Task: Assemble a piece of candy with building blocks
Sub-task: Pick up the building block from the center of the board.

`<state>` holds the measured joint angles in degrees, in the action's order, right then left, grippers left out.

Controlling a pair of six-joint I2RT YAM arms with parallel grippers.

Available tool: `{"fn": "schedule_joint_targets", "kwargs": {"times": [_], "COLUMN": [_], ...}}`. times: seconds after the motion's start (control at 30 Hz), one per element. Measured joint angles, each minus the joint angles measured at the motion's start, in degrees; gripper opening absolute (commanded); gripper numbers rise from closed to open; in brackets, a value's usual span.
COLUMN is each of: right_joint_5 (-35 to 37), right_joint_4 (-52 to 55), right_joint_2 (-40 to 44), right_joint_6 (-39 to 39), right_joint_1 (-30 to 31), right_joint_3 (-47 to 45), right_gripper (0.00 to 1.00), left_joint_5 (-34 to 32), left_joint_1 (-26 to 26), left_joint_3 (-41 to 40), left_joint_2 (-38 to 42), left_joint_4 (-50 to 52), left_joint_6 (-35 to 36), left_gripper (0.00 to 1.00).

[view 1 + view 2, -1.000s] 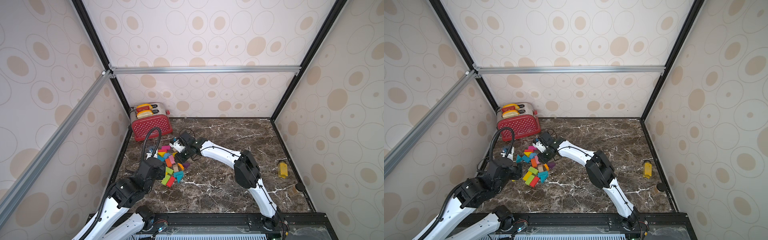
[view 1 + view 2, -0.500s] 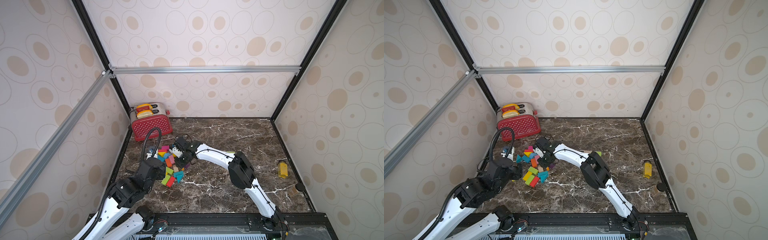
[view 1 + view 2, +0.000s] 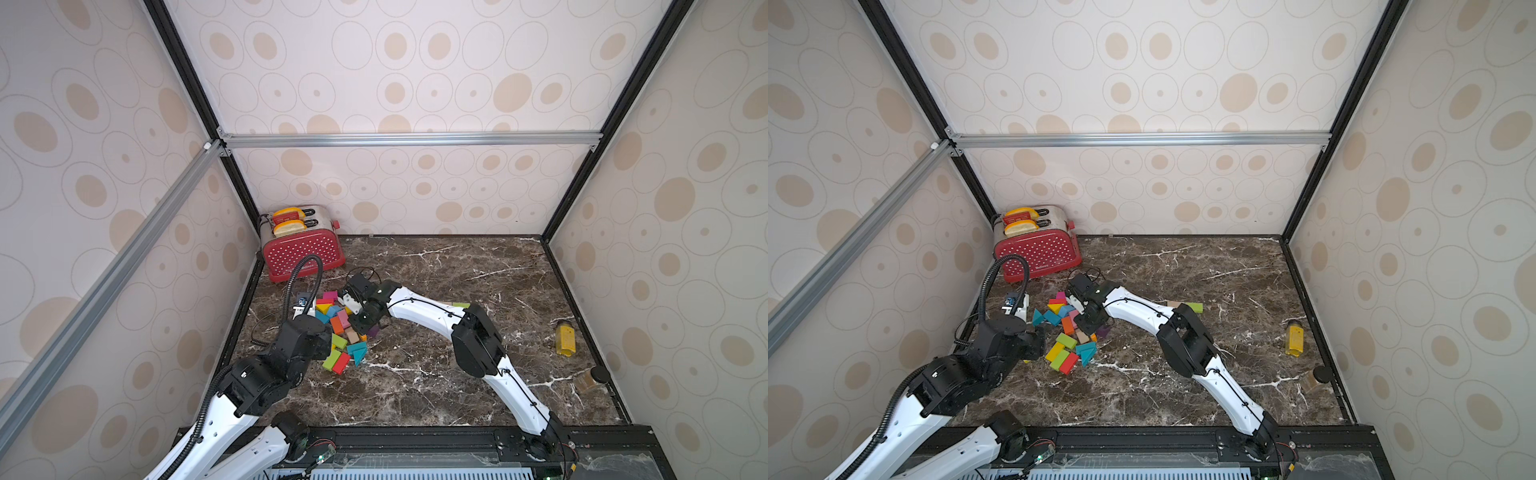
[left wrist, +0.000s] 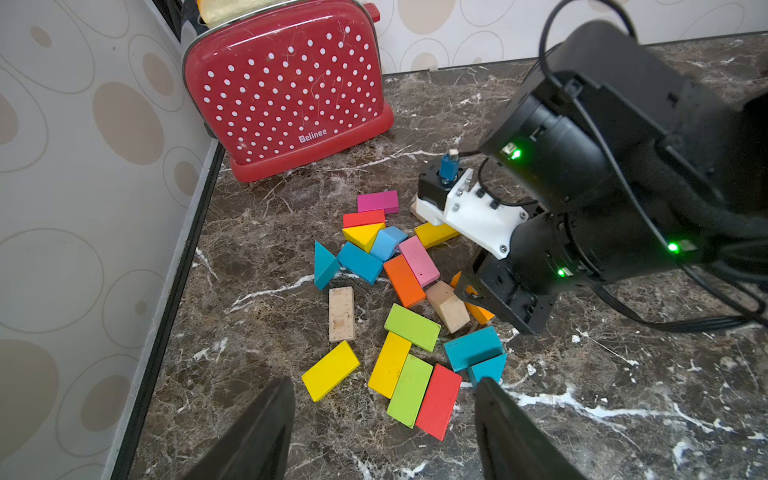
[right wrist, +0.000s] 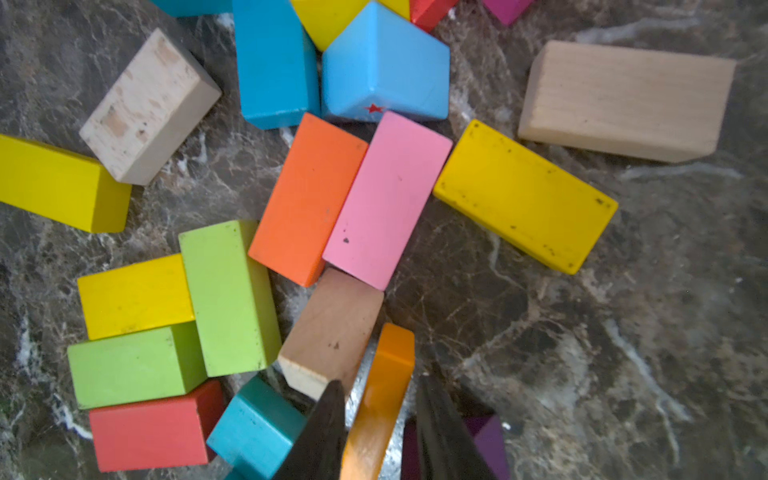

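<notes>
Matte black left fingers [image 4: 384,380] hang spread wide and empty at the near edge of a scatter of painted wooden building blocks [image 3: 340,328] on the glossy dark-brown, white-veined marble desk [image 3: 415,386]. Closest in, a flat red brick [image 4: 438,401], a lime-green brick [image 4: 409,390] and a yellow brick [image 4: 388,363] lie side by side. A bare-wood brick [image 4: 341,313], an orange brick [image 4: 404,280] and a pink brick [image 4: 419,260] lie beyond. Over the heap's middle, the right fingers [image 5: 382,380] stand narrowly apart on either side of an amber block [image 5: 392,353] set on edge. Whether they press it cannot be told. In the far left corner, a red, white-dotted toy toaster [image 4: 291,95] holds two yellow toast slices [image 3: 286,221] in its slots. A mustard-yellow bottle [image 3: 565,340] lies near the right wall.
</notes>
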<state>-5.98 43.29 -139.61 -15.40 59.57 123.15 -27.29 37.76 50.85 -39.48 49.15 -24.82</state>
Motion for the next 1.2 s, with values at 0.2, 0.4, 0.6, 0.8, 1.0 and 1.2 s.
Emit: {"fn": "schedule_joint_targets", "kwargs": {"times": [0.2, 0.4, 0.6, 0.8, 1.0, 1.2], "right_joint_5": [1.8, 3.1, 2.9, 1.9, 1.6, 1.9], "right_joint_4": [1.2, 1.7, 2.5, 2.6, 2.1, 0.7], "right_joint_2": [-0.5, -0.5, -0.5, -0.5, -0.5, 1.6], "right_joint_6": [0.0, 0.0, 0.0, 0.0, 0.3, 0.4], "right_joint_1": [0.2, 0.1, 0.2, 0.2, 0.2, 0.2], "right_joint_3": [1.1, 0.7, -1.3, -1.6, -1.6, -3.5], "right_gripper": [0.3, 0.3, 0.3, 0.22, 0.15, 0.14], "left_joint_5": [0.2, 0.3, 0.4, 0.4, 0.4, 0.4], "left_joint_1": [0.0, 0.0, 0.0, 0.0, 0.0, 0.0], "left_joint_3": [0.0, 0.0, 0.0, 0.0, 0.0, 0.0], "left_joint_2": [-0.2, -0.4, -0.4, -0.4, -0.3, -0.3], "left_joint_4": [0.0, 0.0, 0.0, 0.0, 0.0, 0.0], "left_joint_6": [0.0, 0.1, 0.2, 0.2, 0.2, 0.2], "left_gripper": [0.7, 0.7, 0.7, 0.7, 0.7, 0.71]}}
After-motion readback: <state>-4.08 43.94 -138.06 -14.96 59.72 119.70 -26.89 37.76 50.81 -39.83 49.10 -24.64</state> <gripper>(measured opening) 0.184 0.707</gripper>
